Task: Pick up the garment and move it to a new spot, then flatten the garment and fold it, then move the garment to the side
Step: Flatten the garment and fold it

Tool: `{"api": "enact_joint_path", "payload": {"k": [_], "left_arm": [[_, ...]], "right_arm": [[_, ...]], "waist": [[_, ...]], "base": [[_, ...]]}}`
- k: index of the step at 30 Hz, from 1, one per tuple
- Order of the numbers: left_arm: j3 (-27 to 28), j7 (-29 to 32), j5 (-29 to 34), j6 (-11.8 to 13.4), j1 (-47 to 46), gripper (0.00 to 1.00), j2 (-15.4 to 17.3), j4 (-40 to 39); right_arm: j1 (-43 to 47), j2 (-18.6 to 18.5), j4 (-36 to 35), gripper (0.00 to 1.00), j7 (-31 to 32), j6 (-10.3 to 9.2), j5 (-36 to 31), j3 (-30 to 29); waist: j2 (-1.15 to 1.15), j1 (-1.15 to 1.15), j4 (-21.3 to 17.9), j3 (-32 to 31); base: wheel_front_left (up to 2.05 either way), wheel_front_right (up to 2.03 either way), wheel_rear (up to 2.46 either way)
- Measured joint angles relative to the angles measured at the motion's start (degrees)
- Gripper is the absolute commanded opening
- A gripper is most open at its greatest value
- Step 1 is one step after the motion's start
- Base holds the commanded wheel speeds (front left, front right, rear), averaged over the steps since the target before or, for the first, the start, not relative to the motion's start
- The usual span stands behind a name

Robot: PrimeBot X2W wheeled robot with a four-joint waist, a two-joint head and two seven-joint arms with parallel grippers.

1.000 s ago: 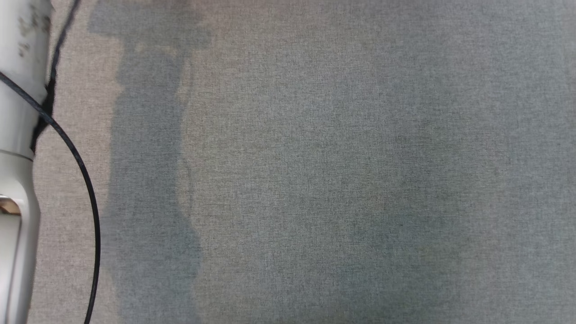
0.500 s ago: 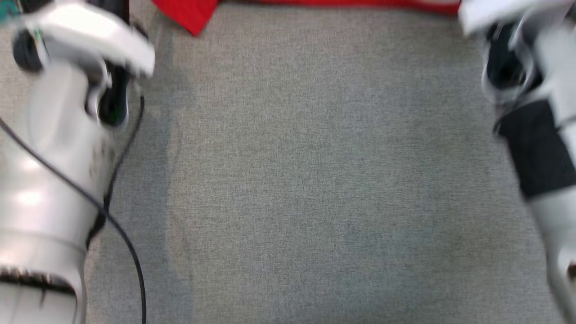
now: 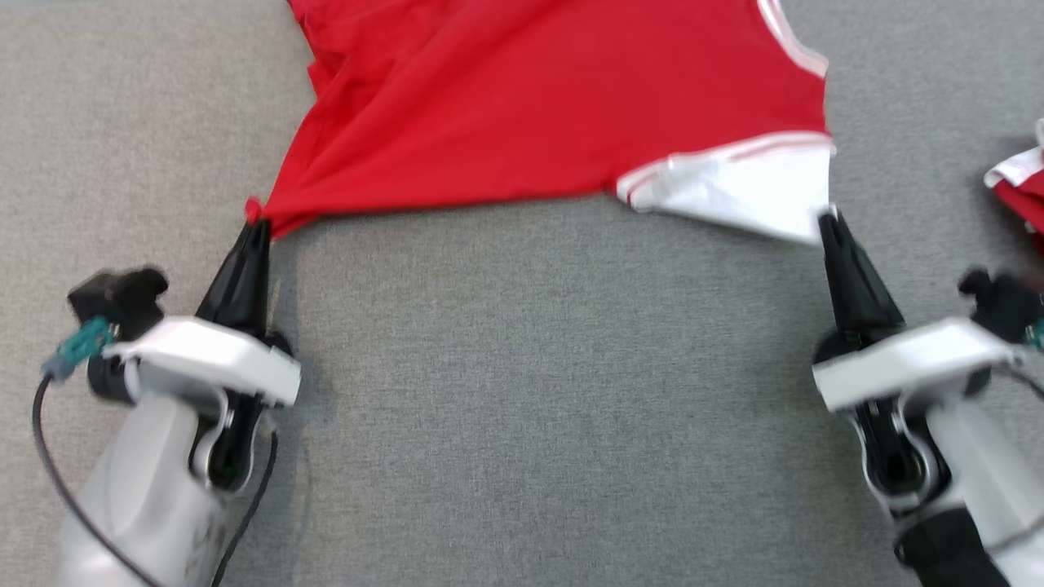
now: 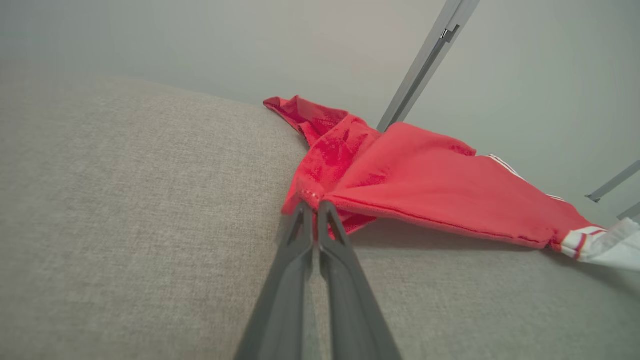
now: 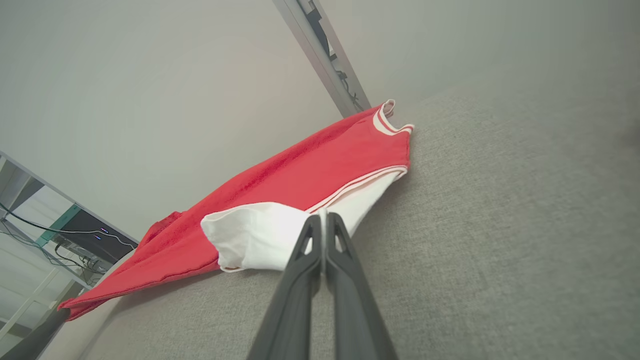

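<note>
1. Two closed grips hold the red garment, spread on the grey surface: left gripper pinches its red corner, right gripper its white sleeve.
2. Head view adds a red-and-white cloth right of the garment.
3. Right wrist view adds shelving beyond the garment.

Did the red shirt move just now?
Cannot tell. The shirt shows more now, but the camera itself may have moved, and the plain grey surface gives no fixed mark.

A grey woven surface lay spread wide; near the head view's right edge sat a bunched red-and-white cloth; a pale wall stood behind; slanted grey metal struts crossed it; the right wrist view held a metal post and shelving with dark cables.
</note>
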Motion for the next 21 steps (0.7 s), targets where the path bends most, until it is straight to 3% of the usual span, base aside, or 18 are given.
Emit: {"api": "enact_joint_path", "payload": {"k": [4, 13, 21], "left_arm": [[0.92, 0.00, 1.08, 1.48, 7.08, 0.00, 2.43, -6.30], [1.88, 5.61, 0.78, 8.73, 23.47, 0.00, 8.18, -26.29], [3.31, 12.25, 0.37, 15.88, 35.11, 0.00, 12.96, -41.88]], "right_arm": [[9.44, 0.04, -6.26, 0.00, 0.54, 0.00, -2.60, -4.02], [34.47, 7.99, -29.44, 0.00, 11.87, 0.00, -11.87, -17.93], [47.13, 9.94, -44.65, 0.00, 22.78, 0.00, -14.94, -21.59]], "waist": [[0.00, 0.00, -0.28, -2.47], [0.00, 0.00, -0.13, -8.96], [0.00, 0.00, -1.12, -12.93]], "base": [[0.00, 0.00, 0.00], [0.00, 0.00, 0.00], [0.00, 0.00, 0.00]]}}
